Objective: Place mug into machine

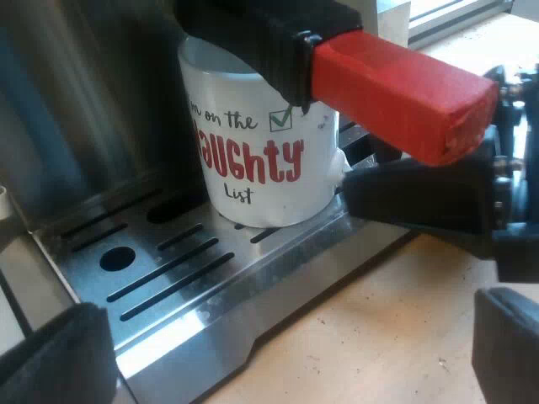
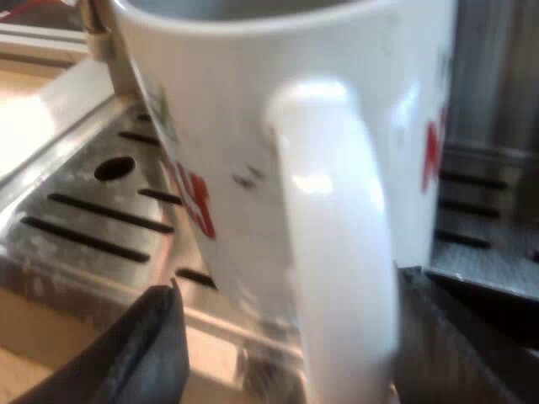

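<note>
White ceramic with red lettering, the mug point(image 1: 253, 160) stood upright on the slotted steel drip tray point(image 1: 168, 278) of the espresso machine point(image 1: 76, 109). It sat at the near side of the tray, away from the machine's front panel. It was directly beneath the holder's dark handle point(image 1: 261, 42), whose red end point(image 1: 404, 93) jutted out towards the tray's near edge. My right end effector point(image 2: 295, 328) straddled the mug's handle point(image 2: 337, 210). One black finger point(image 2: 152, 345) stood clear of that handle with a visible gap and the other lay just beside it, so the fingers were apart and not clamped. My left end effector point(image 1: 282, 345) hung low over the tray's near lip and the wooden worktop point(image 1: 379, 311). Its two fingers were spread wide with nothing between them, well apart from the mug.
</note>
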You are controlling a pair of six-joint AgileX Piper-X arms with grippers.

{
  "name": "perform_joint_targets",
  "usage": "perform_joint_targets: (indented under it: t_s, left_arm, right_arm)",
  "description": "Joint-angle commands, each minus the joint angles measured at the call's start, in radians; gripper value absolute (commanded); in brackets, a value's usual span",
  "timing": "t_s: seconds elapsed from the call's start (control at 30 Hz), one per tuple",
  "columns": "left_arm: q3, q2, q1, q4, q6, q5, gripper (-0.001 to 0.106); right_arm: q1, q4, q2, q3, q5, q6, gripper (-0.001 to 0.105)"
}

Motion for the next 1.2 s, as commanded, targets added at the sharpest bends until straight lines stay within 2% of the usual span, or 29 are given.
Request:
perform_joint_targets:
  t_s: [0.03,0.3,0.57,0.77,0.93,1.07,1.2]
  left_arm:
    - [-0.001,-0.003,-0.005,-0.01,-0.014,0.006,0.087]
    - [-0.001,-0.003,-0.005,-0.01,-0.014,0.006,0.087]
    - [-0.001,-0.003,-0.005,-0.01,-0.014,0.006,0.087]
    - [-0.001,-0.003,-0.005,-0.01,-0.014,0.006,0.087]
    - [-0.001,-0.003,-0.005,-0.01,-0.014,0.006,0.087]
    - [-0.001,-0.003,-0.005,-0.01,-0.014,0.006,0.087]
    - [-0.007,-0.003,-0.005,-0.014,-0.014,0.006,0.087]
  right_arm:
    - [-0.009,-0.015,0.025,-0.039,-0.004,-0.025,0.055]
    - [-0.019,-0.012,0.102,-0.144,-0.067,-0.034,0.055]
    - [-0.021,-0.012,0.136,-0.203,-0.095,-0.043,0.055]
    - [-0.019,0.018,0.131,-0.204,-0.082,-0.041,0.055]
    - [0.001,0.119,0.096,-0.196,-0.023,-0.035,0.055]
    - [0.015,0.22,0.002,-0.133,0.028,0.01,0.055]
    - [0.023,0.279,-0.07,-0.077,0.062,0.02,0.055]
